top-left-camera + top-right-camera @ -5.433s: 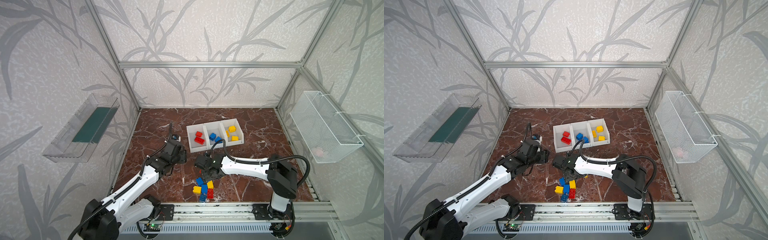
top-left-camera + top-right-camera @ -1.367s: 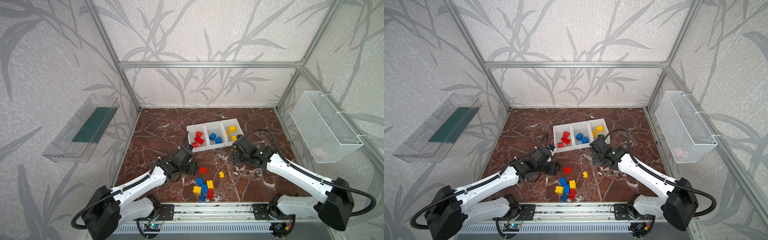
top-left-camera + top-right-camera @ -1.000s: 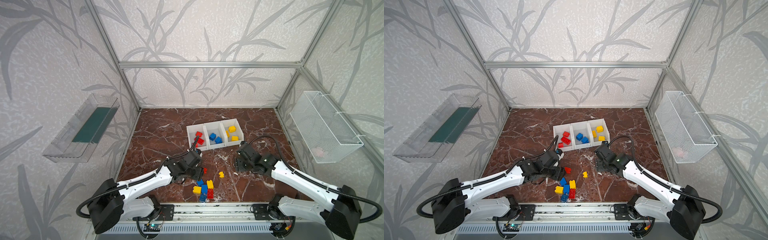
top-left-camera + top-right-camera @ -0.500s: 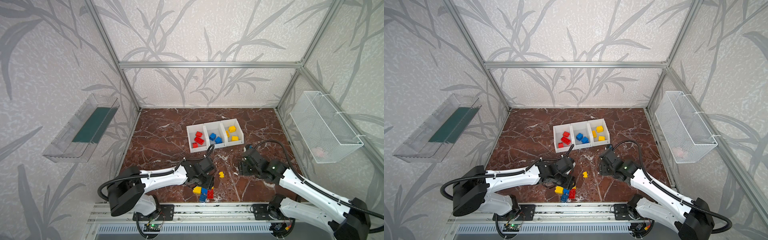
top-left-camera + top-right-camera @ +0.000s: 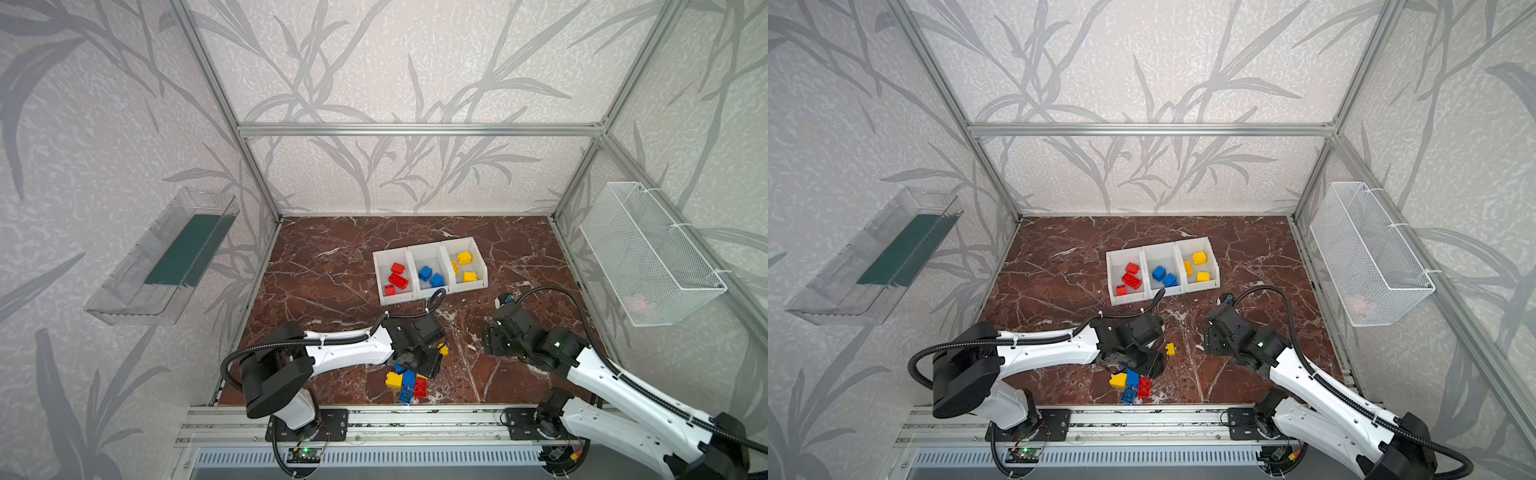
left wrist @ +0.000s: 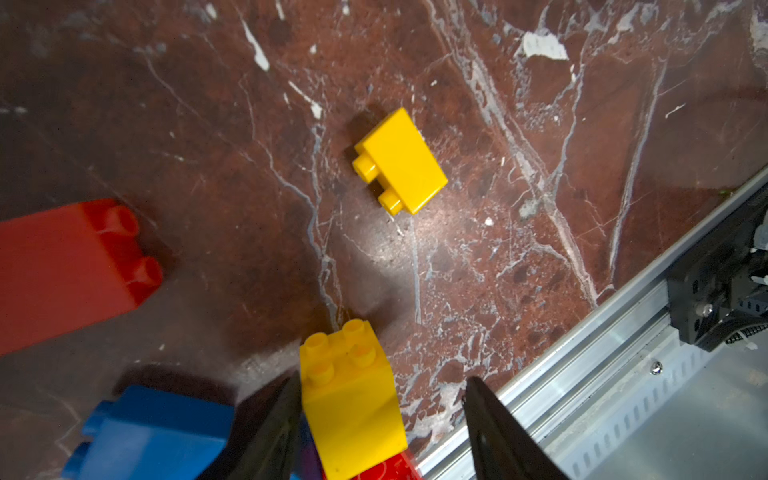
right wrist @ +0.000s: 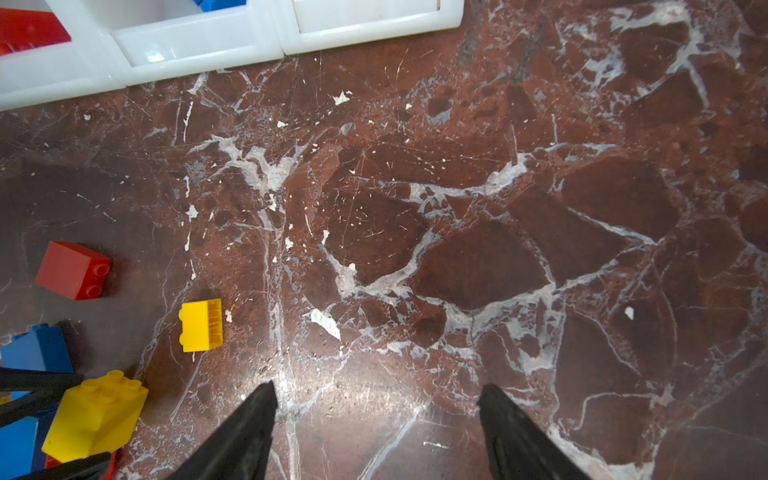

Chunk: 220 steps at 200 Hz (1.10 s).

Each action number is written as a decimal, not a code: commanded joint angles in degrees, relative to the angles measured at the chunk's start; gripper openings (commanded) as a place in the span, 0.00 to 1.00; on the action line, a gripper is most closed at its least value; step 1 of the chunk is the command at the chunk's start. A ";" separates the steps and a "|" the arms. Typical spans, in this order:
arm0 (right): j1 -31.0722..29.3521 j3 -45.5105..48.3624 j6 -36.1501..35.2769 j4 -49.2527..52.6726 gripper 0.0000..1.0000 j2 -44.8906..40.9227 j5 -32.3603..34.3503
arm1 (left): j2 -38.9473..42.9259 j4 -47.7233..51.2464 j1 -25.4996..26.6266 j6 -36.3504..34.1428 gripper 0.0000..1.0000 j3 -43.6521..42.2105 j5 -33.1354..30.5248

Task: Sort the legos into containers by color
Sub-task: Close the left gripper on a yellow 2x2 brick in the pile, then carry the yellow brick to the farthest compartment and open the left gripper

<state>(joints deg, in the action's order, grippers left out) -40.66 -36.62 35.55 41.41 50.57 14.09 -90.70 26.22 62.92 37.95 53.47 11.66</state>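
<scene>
The red-brown marble table [image 5: 332,270] is filling the whole floor of the cell. Both arms are reaching in from the front rail [image 5: 415,415]: the left arm [image 5: 345,353] is stretching toward the middle, and the right arm [image 5: 602,374] is staying on the right side.

The white container [image 5: 471,286] with three compartments is standing behind them, near the middle of the table. It is holding red bricks [image 5: 397,279] in its left compartment, blue bricks [image 5: 430,276] in the middle one and yellow bricks [image 5: 464,258] in the right one.

The left gripper [image 6: 382,380] is hanging low over the unsorted pile [image 5: 407,384] close to the front rail. Its jaws are standing spread on both sides of a yellow four-stud brick [image 6: 349,399]. One finger [image 6: 282,419] is touching the brick and the other is standing apart from it, so it is not pinching.

The right gripper [image 7: 377,388] is hovering over bare marble, well apart from the pile, with jaws spread wide and holding nothing.

A loose red brick [image 7: 72,270] is resting near the pile. A small yellow brick [image 7: 201,325] is lying on its side between the two grippers.
</scene>
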 commanded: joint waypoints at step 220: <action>4.87 -1.16 2.99 5.47 0.78 -7.92 3.21 | -13.30 17.14 -3.56 -19.94 0.27 32.65 -17.99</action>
<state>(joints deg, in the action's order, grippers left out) -37.41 -35.57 37.91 44.27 44.69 16.29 -101.47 40.93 64.12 24.53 77.80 -2.17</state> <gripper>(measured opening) 0.776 0.331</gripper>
